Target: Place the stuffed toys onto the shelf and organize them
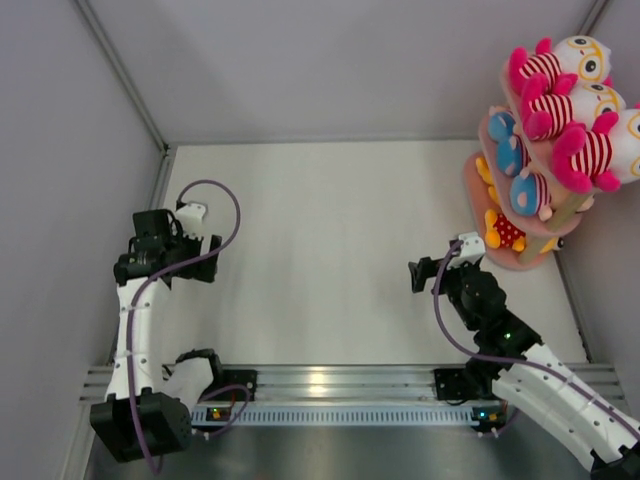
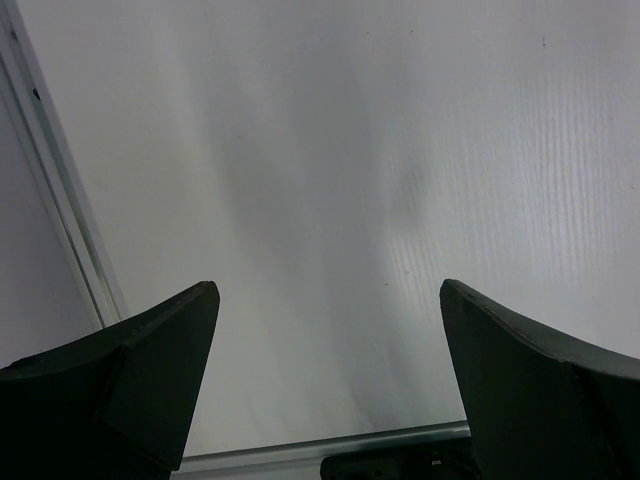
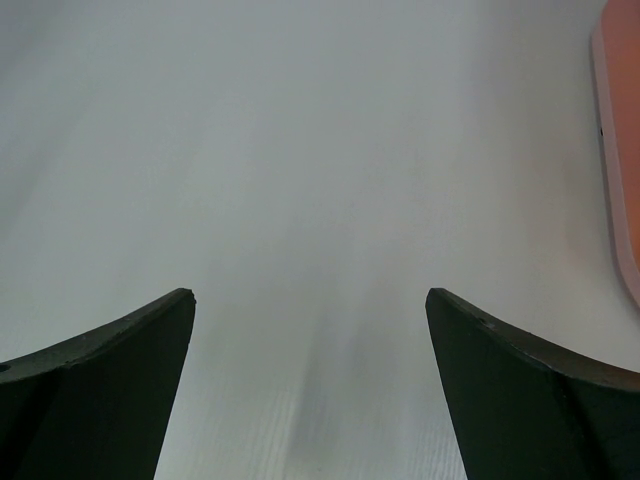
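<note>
Small plush toys (image 1: 548, 70) on pink three-tier oval-board shelf (image 1: 527, 262), right of right gripper (image 3: 310, 292).
Left gripper (image 2: 328, 290) and right alike spread wide.

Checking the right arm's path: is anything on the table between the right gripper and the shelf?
Nothing visible does. The right gripper is open and empty, and only bare table lies between it and the shelf, whose pink board shows at the right edge of the right wrist view.

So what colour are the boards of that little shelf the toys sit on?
Pink. The shelf shows best in the top external view, at the right edge.
</note>
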`<state>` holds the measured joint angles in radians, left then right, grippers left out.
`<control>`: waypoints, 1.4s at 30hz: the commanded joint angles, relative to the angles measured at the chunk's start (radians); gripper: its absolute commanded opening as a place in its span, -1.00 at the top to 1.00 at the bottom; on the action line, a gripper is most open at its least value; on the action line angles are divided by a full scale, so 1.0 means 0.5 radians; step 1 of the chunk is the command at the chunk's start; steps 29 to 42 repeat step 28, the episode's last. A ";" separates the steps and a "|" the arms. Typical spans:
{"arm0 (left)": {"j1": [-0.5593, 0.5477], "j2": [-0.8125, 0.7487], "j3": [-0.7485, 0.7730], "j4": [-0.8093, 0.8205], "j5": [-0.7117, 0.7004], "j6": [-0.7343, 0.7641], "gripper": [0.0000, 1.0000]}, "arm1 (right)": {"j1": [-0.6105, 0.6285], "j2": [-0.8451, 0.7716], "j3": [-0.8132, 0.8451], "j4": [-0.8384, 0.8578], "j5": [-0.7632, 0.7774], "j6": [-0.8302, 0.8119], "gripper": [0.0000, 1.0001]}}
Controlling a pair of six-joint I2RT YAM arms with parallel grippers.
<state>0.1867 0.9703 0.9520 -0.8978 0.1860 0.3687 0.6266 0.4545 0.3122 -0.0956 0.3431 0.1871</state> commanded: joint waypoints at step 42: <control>-0.002 -0.008 -0.161 0.203 -0.034 0.017 -0.96 | 0.005 -0.170 -0.085 0.286 0.019 0.169 -0.99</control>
